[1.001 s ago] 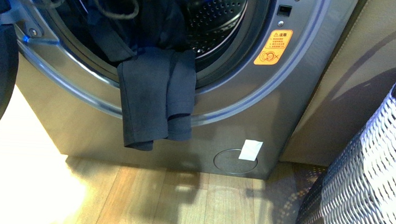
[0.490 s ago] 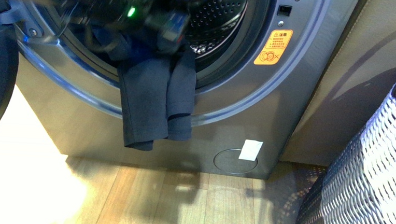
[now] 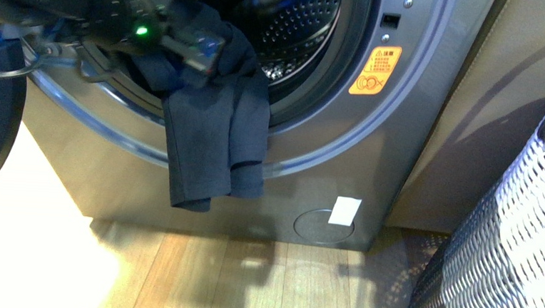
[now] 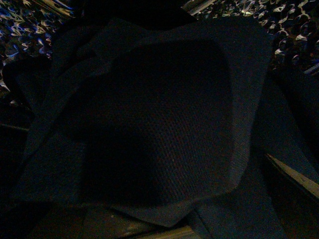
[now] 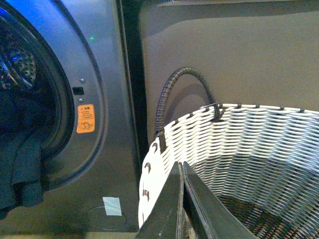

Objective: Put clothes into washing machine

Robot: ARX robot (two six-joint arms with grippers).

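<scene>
Navy knit fabric, one garment, the clothes [image 3: 215, 140], hangs over the lower rim of the porthole of the one washing machine [image 3: 370, 153] in the front view: two tube-like ends dangle side by side down the grey front panel, while the upper part lies inside the opening against the perforated drum [image 3: 299, 27]. The left arm [image 3: 121, 16], with one green light lit, reaches across the porthole just above the garment; its pincer tips are hidden, so I cannot tell whether they are spread or pinching. One orange warning sticker [image 3: 376, 70] and one white label [image 3: 344, 210] sit on the machine's front. One white woven basket [image 3: 514, 240] stands at the right.

Left wrist view: dark, folds of the clothes [image 4: 159, 124] fill most of it, with the shiny drum at the top corners.

Right wrist view: the right pincer [image 5: 182, 204] is pressed together, holding nothing, above the basket [image 5: 239, 144] with its one dark handle [image 5: 184, 84].
</scene>
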